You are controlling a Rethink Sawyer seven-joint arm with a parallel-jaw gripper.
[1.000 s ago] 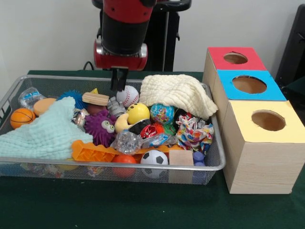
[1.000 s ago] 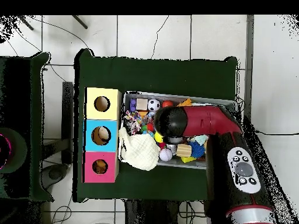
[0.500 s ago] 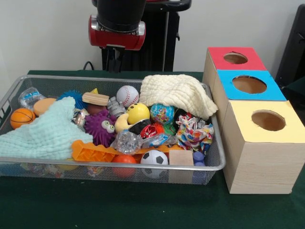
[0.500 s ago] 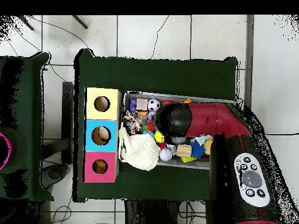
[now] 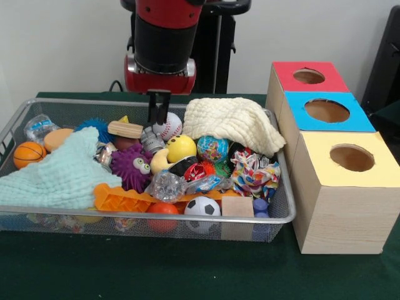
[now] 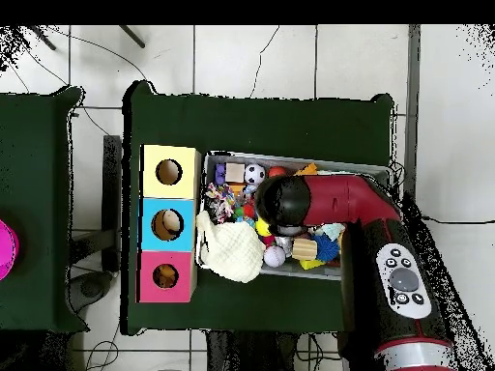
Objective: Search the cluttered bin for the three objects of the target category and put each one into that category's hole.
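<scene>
The bin (image 5: 156,215) is a wide silver wire-mesh basket full of toys on the green table; it also shows in the overhead view (image 6: 367,166). My gripper (image 5: 159,117) hangs from the red and black arm over the bin's far middle. It is just above the left edge of a white baseball (image 5: 171,127) and next to a wooden piece (image 5: 125,129). Nothing shows in its grip. Three wooden boxes with round holes stand right of the bin: red top (image 5: 309,76), blue top (image 5: 325,111), yellow top (image 5: 350,156). In the overhead view the arm (image 6: 329,203) hides the gripper.
A cream cloth (image 5: 234,122) covers the bin's far right corner and a mint cloth (image 5: 62,175) its left front. Also inside are a purple spiky ball (image 5: 131,165), a yellow ball (image 5: 181,147), a soccer ball (image 5: 202,206), a small basketball (image 5: 28,153) and a wooden cube (image 5: 237,206).
The arm rose higher above the bin half a second ago and has come back down to nearly the same spot by the baseball. The objects have not moved.
</scene>
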